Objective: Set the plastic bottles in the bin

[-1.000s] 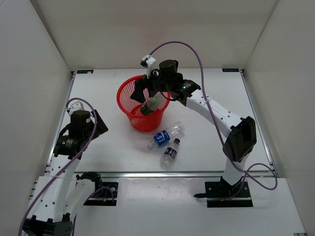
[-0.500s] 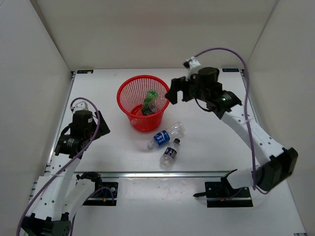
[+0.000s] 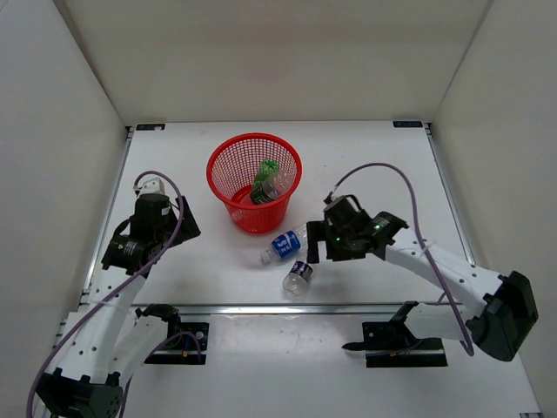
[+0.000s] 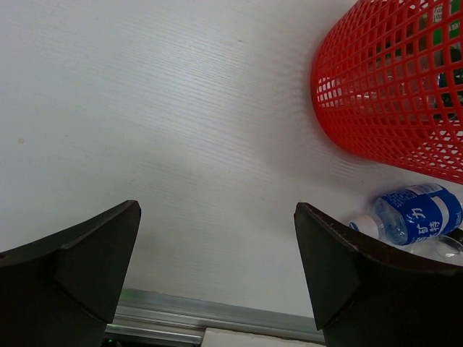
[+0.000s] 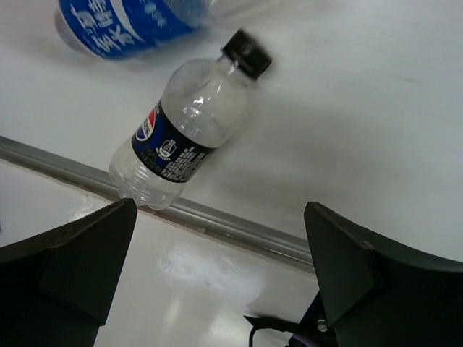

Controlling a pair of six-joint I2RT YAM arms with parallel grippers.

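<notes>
Ahead of the right jaws, we find a round red-white-blue emblem on the dark-labelled bottle (image 5: 189, 123); its small white print is illegible. Beyond it, the blue-labelled bottle (image 5: 123, 25) carries white characters we cannot decipher.

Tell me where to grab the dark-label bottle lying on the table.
Across the labelled midsection, from above with the open right gripper. The dark-label bottle lies on its side, apart from the blue-label bottle, so both long sides are free.
</notes>
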